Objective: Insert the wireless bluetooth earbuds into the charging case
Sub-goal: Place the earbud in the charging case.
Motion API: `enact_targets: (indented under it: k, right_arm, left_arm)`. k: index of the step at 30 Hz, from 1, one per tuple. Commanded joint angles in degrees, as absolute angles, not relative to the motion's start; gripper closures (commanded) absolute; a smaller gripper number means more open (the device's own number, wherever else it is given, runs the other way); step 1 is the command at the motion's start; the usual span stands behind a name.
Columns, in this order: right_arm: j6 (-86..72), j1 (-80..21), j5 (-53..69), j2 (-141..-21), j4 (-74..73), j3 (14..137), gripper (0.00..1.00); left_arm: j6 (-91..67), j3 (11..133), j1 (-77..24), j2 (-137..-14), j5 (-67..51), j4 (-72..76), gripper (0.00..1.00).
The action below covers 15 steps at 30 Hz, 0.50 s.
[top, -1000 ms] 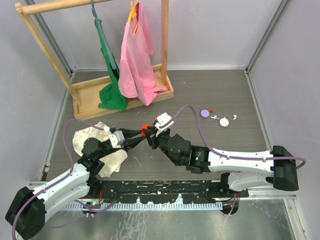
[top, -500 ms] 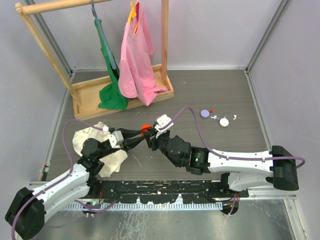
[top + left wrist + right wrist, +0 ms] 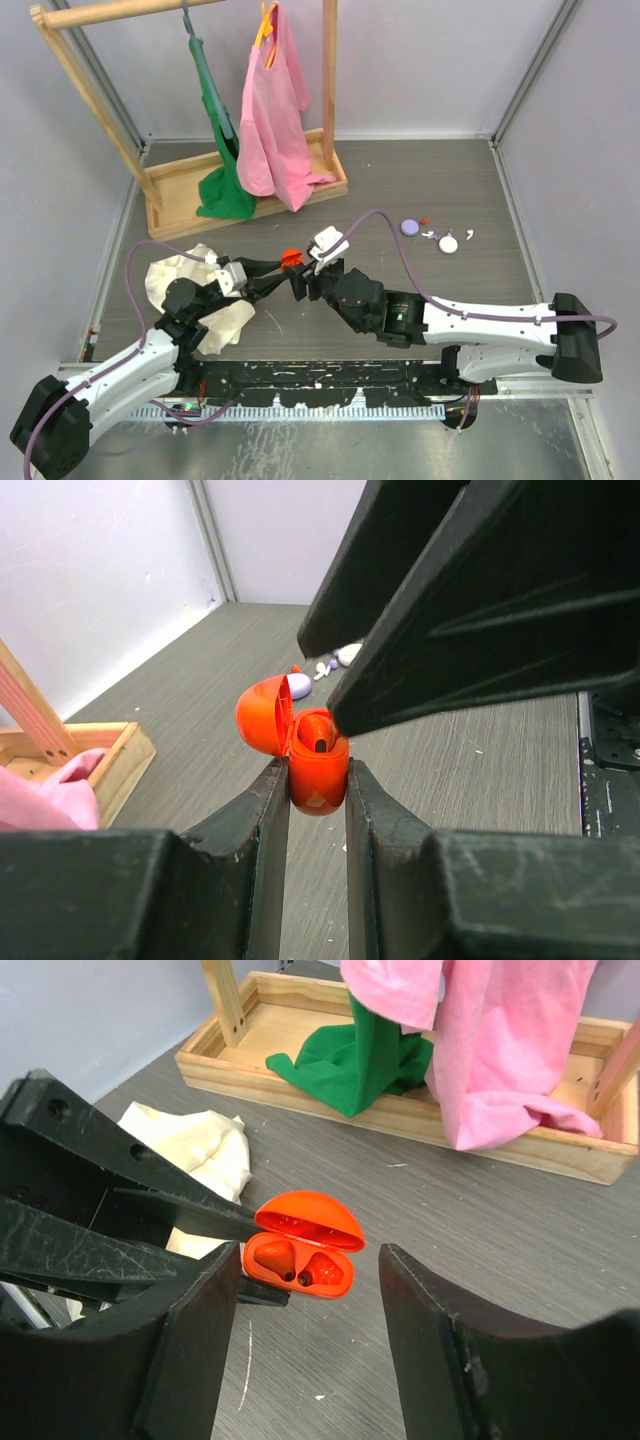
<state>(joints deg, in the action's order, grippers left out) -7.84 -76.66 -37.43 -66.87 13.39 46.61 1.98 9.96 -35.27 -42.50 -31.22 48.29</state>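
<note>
An orange-red hinged charging case [image 3: 291,257] is held above the floor with its lid open, showing two wells [image 3: 300,1265]. My left gripper [image 3: 317,772] is shut on its lower half [image 3: 318,780]. My right gripper [image 3: 305,1255] is open, with its fingers [image 3: 200,1300] wide on either side of the case and not touching it. A round lavender puck [image 3: 410,227], a white round piece [image 3: 448,243] and two tiny white earbuds [image 3: 428,235] [image 3: 467,235] lie on the floor at the right rear.
A wooden clothes rack [image 3: 245,190] with a pink garment [image 3: 272,110] and a green garment [image 3: 225,190] stands at the back left. A cream cloth [image 3: 200,290] lies beside the left arm. A tiny red piece [image 3: 424,219] lies near the puck.
The right arm has shifted slightly. The left gripper still holds the open orange-red case in about the same place.
</note>
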Motion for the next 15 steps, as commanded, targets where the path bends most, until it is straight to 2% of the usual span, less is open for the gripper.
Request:
enact_targets:
  k: [1,9,15]
  right_arm:
    - [-6.6,-76.9,-39.8,-63.7,8.2,52.7,0.35]
    - [-7.3,-73.7,-40.5,-63.9,-4.1,59.3,0.28]
    - [-11.9,-63.6,-34.6,-63.9,-12.5,61.7,0.28]
  left_arm:
    - [2.3,9.9,-35.5,-41.8,-29.8,52.9,1.0]
    - [2.6,9.7,-35.5,-41.3,-29.1,51.7,1.0]
    - [2.7,9.6,-35.5,-40.2,-29.0,50.5,1.0]
